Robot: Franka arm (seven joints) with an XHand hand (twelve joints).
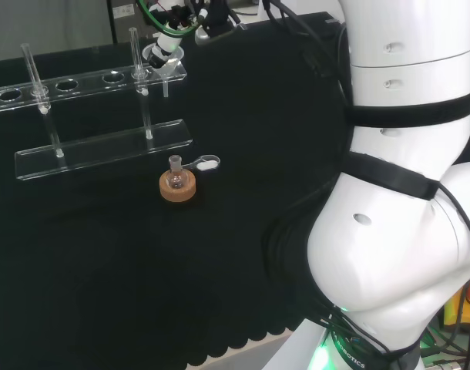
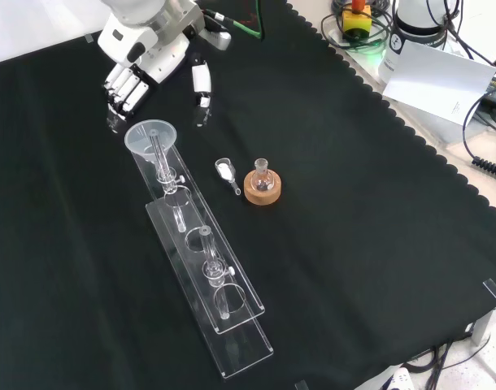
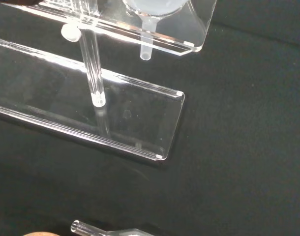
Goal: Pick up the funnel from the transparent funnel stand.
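The clear funnel (image 2: 150, 136) sits in the end hole of the transparent funnel stand (image 2: 208, 273), at the stand's far end in the front view. Its short stem (image 3: 146, 46) hangs below the upper rack, above the base plate (image 3: 91, 115). The hand (image 2: 141, 71) hovers just beyond the funnel, fingers relaxed and pointing down and thumb (image 2: 201, 84) spread to the side, holding nothing. In the head view the hand (image 1: 170, 37) is right behind the funnel (image 1: 161, 58) at the rack's right end (image 1: 88, 81).
A small glass flask (image 2: 261, 169) stands on a cork ring (image 2: 263, 188) near the stand, with a small clear glass scoop of white powder (image 2: 226, 170) lying beside it. The arm's white links (image 1: 404, 185) stand at the right of the head view. The cloth's scalloped edge (image 2: 411, 122) runs along the front view's right.
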